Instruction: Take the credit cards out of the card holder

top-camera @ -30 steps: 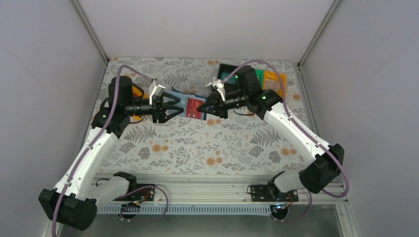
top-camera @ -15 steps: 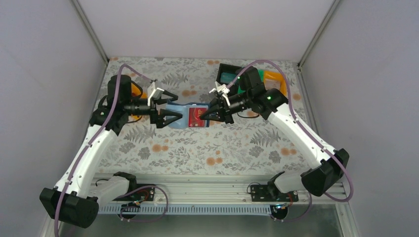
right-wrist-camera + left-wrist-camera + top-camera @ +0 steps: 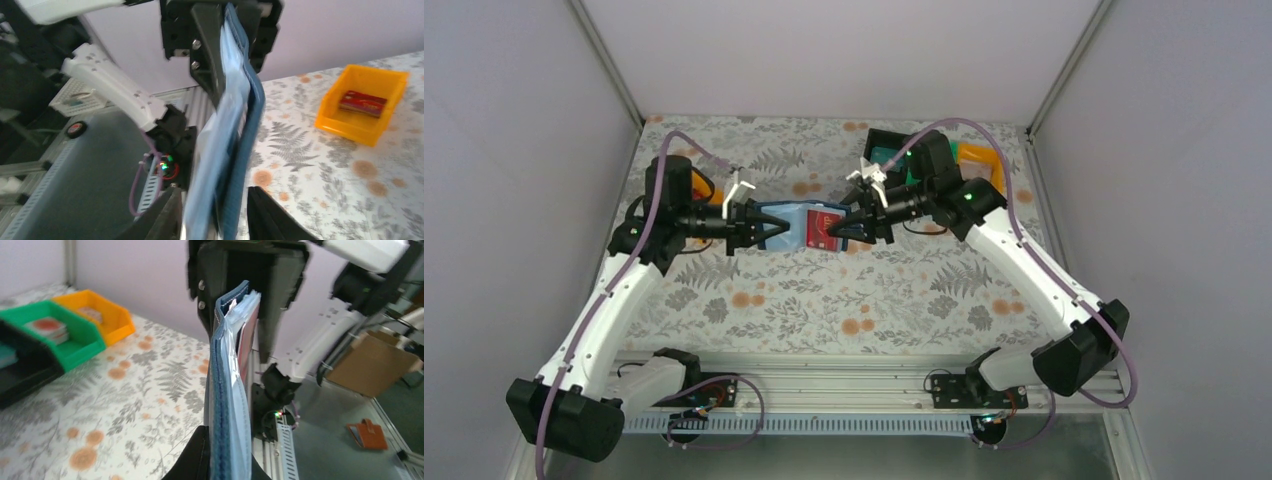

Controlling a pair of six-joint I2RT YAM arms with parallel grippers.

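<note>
The navy card holder [image 3: 784, 224] hangs in the air between both grippers, its light blue inside facing up. A red credit card [image 3: 824, 228] shows in its right half; other cards are hidden. My left gripper [image 3: 754, 226] is shut on the holder's left end; in the left wrist view the holder [image 3: 229, 390] stands edge-on, pinched at the left gripper [image 3: 227, 462], with a red card edge [image 3: 245, 347] showing. My right gripper [image 3: 848, 229] straddles the right end. In the right wrist view the holder [image 3: 235, 165] sits between the right gripper's [image 3: 215, 215] slightly parted jaws, a gap beside one finger [image 3: 265, 212].
A black bin [image 3: 886, 148], green bin [image 3: 946, 155] and orange bin [image 3: 980, 166] stand at the back right of the floral table [image 3: 844, 290]. Another orange bin [image 3: 362, 105], holding a red pack, sits behind my left arm.
My left gripper swung wide open, then shut on the holder's left end. My right gripper, shut on the right end before, has loosened its jaws a little.
</note>
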